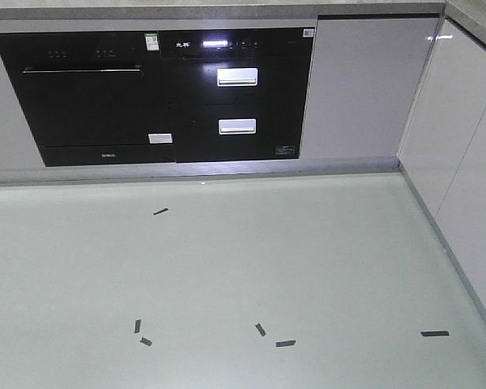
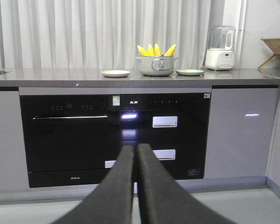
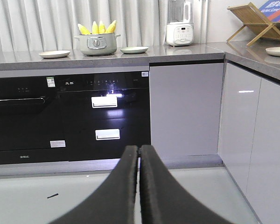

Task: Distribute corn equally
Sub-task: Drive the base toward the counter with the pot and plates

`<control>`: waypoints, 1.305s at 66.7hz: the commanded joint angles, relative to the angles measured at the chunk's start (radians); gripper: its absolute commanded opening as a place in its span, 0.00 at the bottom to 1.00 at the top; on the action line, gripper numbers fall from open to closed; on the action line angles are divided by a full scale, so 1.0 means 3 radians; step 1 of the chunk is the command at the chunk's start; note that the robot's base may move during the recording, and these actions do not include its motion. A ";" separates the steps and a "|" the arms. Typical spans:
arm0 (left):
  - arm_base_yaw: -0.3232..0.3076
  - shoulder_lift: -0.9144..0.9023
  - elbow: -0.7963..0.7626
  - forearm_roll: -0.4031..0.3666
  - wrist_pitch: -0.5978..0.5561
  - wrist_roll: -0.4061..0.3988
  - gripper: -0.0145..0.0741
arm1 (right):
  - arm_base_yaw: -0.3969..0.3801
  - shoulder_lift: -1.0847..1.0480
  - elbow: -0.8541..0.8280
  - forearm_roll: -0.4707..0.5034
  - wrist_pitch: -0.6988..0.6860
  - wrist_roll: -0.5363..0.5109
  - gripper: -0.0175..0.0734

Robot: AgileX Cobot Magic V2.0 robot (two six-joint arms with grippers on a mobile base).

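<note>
Corn [image 2: 156,49]: four yellow cobs, all standing tips-up in one grey pot [image 2: 156,66] on the countertop [image 2: 60,74], above the black appliances [image 2: 74,135]. Plates: three. A cream plate [image 2: 115,73] sits just left of the pot and a green plate [image 2: 189,72] just right of it, both with bare faces. A third plate [image 3: 277,51] lies on the side run of the countertop at far right, seen only from the right wrist. There is one white blender [image 2: 220,46] right of the green plate and one wooden rack [image 2: 276,50] toward the counter's right corner. Left gripper [image 2: 135,150]: fingers pressed together, holding nothing, low over the floor. The corn is well apart from it, up and slightly right of its tips. Right gripper [image 3: 139,150]: fingers likewise pressed together, holding nothing. The corn is well apart from it, up and to its left. The front view shows neither gripper nor corn, just the floor [image 1: 308,259] with six dark tape marks [image 1: 285,343]. The appliances run along the floor's far edge and white cabinet doors [image 1: 462,162] along its right edge. There is open floor between the grippers and the cabinet fronts. The countertop has open stretches left of the cream plate and between the green plate and the blender.
</note>
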 commanded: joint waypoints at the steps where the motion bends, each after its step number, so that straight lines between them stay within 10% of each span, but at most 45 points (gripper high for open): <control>1: 0.0009 -0.0051 0.0042 -0.0006 -0.0218 -0.0025 0.16 | -0.0009 -0.0010 0.0033 -0.0019 -0.0252 -0.0034 0.19; 87: 0.0009 -0.0051 0.0042 -0.0006 -0.0218 -0.0025 0.16 | -0.0009 -0.0010 0.0033 -0.0019 -0.0252 -0.0034 0.19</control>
